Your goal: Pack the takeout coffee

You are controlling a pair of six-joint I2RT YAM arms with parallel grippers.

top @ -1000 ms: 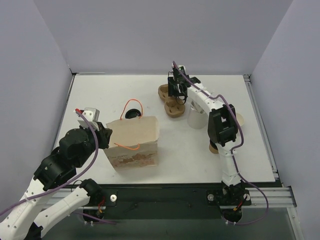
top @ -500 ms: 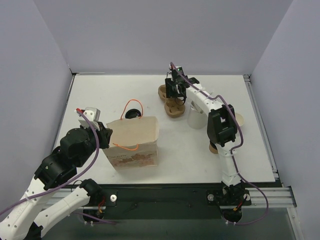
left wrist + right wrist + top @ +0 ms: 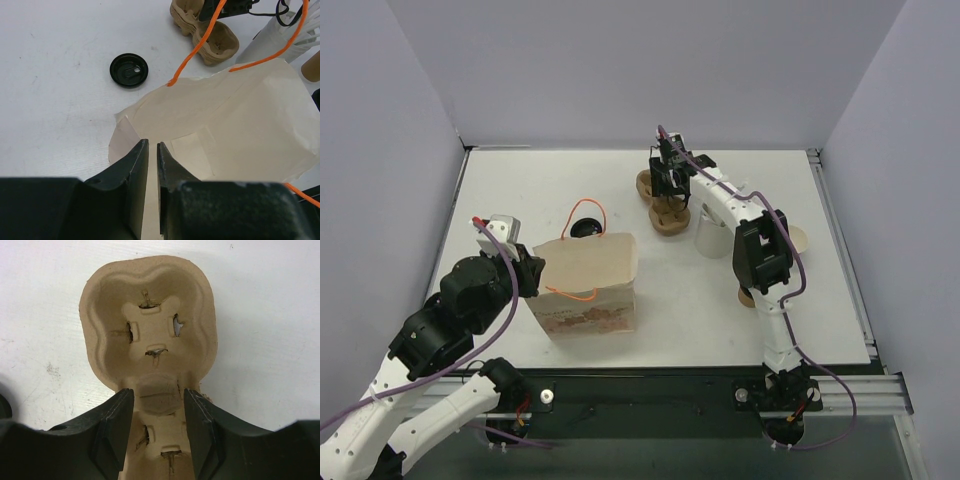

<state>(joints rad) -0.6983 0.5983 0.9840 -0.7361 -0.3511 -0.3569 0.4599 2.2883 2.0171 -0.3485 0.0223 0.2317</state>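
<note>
A kraft-brown cup (image 3: 747, 294), the takeout coffee, stands on the table half hidden behind my right arm. Its brown side (image 3: 312, 67) shows at the edge of the left wrist view. My left gripper (image 3: 532, 275) (image 3: 152, 145) is shut on the left rim of the open paper bag (image 3: 588, 285) (image 3: 225, 120), which has orange handles. My right gripper (image 3: 669, 188) (image 3: 159, 392) hangs open at the far middle. Its fingers (image 3: 117, 420) straddle the central hump of the brown moulded cup carrier (image 3: 660, 203) (image 3: 150, 315), with small gaps on both sides.
A taller white cup (image 3: 710, 236) (image 3: 280, 35) of white sticks stands just right of the carrier. A black lid (image 3: 584, 228) (image 3: 129, 70) lies behind the bag. A pale tan round thing (image 3: 801, 238) lies right of my right arm. Grey walls enclose the table.
My right gripper has crept a little toward the far left over the carrier. The carrier, the bag and my left arm have stayed put.
</note>
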